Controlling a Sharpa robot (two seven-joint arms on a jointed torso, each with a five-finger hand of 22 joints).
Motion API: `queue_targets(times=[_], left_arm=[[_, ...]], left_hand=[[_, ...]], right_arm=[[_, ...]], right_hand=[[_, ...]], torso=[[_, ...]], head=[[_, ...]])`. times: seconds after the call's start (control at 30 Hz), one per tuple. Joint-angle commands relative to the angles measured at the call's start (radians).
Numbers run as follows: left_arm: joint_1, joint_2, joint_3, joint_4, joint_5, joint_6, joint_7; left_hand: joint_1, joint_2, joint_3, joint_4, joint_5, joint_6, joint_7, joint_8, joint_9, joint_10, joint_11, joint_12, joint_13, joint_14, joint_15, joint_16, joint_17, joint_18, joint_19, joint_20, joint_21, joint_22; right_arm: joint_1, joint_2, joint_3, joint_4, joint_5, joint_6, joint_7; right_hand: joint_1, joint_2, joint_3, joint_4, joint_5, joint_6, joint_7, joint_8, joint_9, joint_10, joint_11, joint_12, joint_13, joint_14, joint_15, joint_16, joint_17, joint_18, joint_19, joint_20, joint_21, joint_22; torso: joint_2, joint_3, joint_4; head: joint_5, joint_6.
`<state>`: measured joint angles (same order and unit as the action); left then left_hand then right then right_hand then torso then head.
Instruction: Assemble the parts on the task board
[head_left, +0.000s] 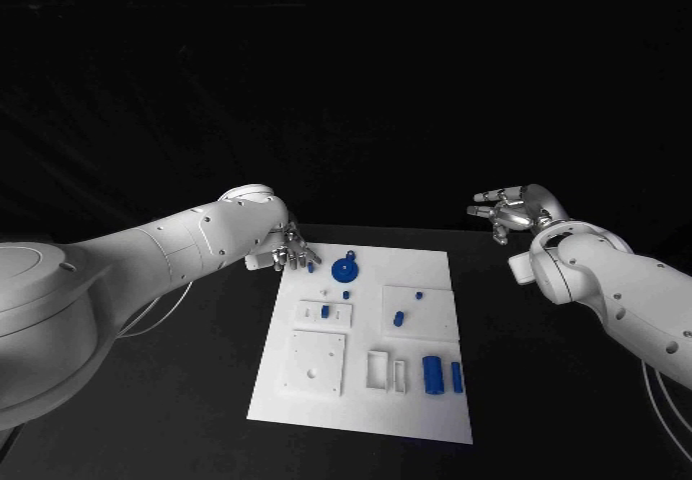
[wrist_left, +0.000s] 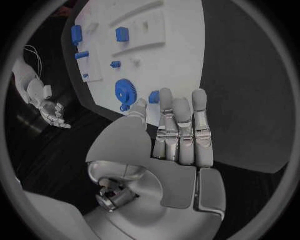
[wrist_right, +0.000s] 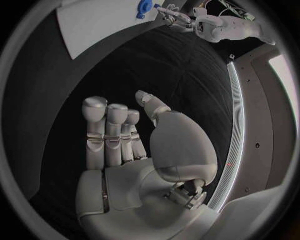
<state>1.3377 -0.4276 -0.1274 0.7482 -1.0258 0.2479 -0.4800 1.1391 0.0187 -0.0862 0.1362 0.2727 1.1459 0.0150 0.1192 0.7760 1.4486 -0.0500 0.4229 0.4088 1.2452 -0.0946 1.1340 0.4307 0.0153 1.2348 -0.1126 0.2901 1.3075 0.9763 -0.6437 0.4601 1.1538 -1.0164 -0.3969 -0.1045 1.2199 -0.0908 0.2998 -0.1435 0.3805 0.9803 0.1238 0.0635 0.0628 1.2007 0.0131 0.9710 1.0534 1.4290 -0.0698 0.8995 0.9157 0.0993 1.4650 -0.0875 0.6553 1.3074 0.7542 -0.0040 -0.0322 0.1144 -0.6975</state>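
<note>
The left hand (head_left: 293, 250) hovers at the far left corner of the task board (head_left: 418, 400), fingers apart and holding nothing, tips just beside a small blue part (wrist_left: 154, 96) and near the blue gear (head_left: 345, 269). The right hand (head_left: 508, 211) hangs released too, well apart beyond the board's far right corner. Judging from this, a careless reach could nudge the small part off the board's edge, or knock the gear. More blue parts (head_left: 433, 373) lie nearer. The table (head_left: 173, 420) is black, the room dark.
</note>
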Motion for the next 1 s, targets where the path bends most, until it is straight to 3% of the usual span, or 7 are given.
queue_targets(times=[0.03, 0.4, 0.83, 0.93, 1.0], left_arm=[[0.000, 0.001, 0.001, 0.000, 0.009, 0.029, 0.011], [0.000, 0.003, 0.000, -0.001, 0.028, 0.044, 0.020], [-0.003, 0.004, 0.000, -0.003, 0.052, 0.027, 0.030], [-0.003, 0.003, 0.000, 0.000, 0.056, 0.018, 0.035], [-0.003, 0.000, 0.000, 0.005, 0.059, 0.012, 0.039]], left_hand=[[-0.006, 0.001, 0.002, 0.000, -0.001, -0.007, 0.000, 0.004, -0.001, -0.006, 0.001, 0.004, 0.002, -0.008, 0.003, 0.004, -0.001, -0.010, -0.005, 0.002, 0.005, 0.019], [0.017, 0.024, 0.005, -0.028, 0.013, -0.009, -0.001, 0.004, -0.003, -0.009, 0.001, 0.005, 0.001, -0.010, 0.002, 0.005, -0.005, -0.010, -0.008, 0.002, 0.006, 0.018], [0.083, 0.074, 0.030, -0.070, 0.020, -0.018, -0.003, -0.003, -0.012, -0.017, 0.002, 0.001, -0.003, -0.014, 0.003, 0.005, -0.009, -0.011, -0.012, 0.002, 0.005, 0.018], [0.101, 0.086, 0.041, -0.082, 0.049, -0.020, -0.003, -0.004, -0.015, -0.019, 0.002, -0.001, -0.005, -0.015, 0.003, 0.005, -0.010, -0.011, -0.013, 0.002, 0.005, 0.018], [0.123, 0.093, 0.057, -0.098, 0.118, -0.024, -0.002, -0.005, -0.015, -0.022, 0.002, -0.005, -0.008, -0.016, 0.003, 0.005, -0.011, -0.010, -0.014, 0.002, 0.004, 0.018]], right_arm=[[0.000, 0.001, 0.001, 0.000, -0.008, 0.004, 0.004], [0.000, 0.003, 0.001, -0.002, -0.008, 0.006, 0.003], [0.000, 0.006, 0.001, -0.007, -0.008, 0.008, 0.001], [0.000, 0.007, 0.001, -0.009, -0.008, 0.008, 0.000], [0.000, 0.008, 0.001, -0.011, -0.008, 0.009, -0.001]], right_hand=[[-0.003, 0.001, -0.004, 0.002, 0.005, 0.009, -0.001, -0.001, 0.001, -0.013, -0.009, -0.005, -0.001, 0.005, 0.000, -0.003, 0.000, 0.015, 0.054, 0.000, -0.004, 0.016], [-0.002, 0.001, -0.002, 0.002, 0.004, 0.009, -0.001, -0.002, 0.001, -0.013, -0.009, -0.004, -0.001, 0.005, 0.000, -0.004, 0.001, 0.015, 0.053, 0.000, -0.003, 0.015], [-0.002, 0.001, -0.002, 0.002, 0.004, 0.009, -0.001, -0.002, 0.001, -0.013, -0.009, -0.004, -0.001, 0.005, 0.000, -0.004, 0.001, 0.015, 0.053, 0.000, -0.003, 0.015], [-0.002, 0.001, -0.002, 0.002, 0.004, 0.009, -0.001, -0.002, 0.001, -0.013, -0.009, -0.004, -0.001, 0.005, 0.000, -0.004, 0.001, 0.015, 0.053, 0.000, -0.003, 0.015], [-0.002, 0.001, -0.002, 0.002, 0.004, 0.009, -0.001, -0.002, 0.001, -0.013, -0.009, -0.004, -0.001, 0.005, 0.000, -0.004, 0.001, 0.015, 0.053, 0.000, -0.003, 0.015]], torso=[[0.000, 0.0003, -0.0002], [0.001, 0.0000, -0.0002], [0.001, -0.0004, 0.0001], [0.000, -0.0002, -0.0001], [0.000, 0.0000, 0.0002]], head=[[0.000, 0.000], [0.001, -0.001], [0.004, -0.003], [0.004, -0.003], [0.004, -0.004]])
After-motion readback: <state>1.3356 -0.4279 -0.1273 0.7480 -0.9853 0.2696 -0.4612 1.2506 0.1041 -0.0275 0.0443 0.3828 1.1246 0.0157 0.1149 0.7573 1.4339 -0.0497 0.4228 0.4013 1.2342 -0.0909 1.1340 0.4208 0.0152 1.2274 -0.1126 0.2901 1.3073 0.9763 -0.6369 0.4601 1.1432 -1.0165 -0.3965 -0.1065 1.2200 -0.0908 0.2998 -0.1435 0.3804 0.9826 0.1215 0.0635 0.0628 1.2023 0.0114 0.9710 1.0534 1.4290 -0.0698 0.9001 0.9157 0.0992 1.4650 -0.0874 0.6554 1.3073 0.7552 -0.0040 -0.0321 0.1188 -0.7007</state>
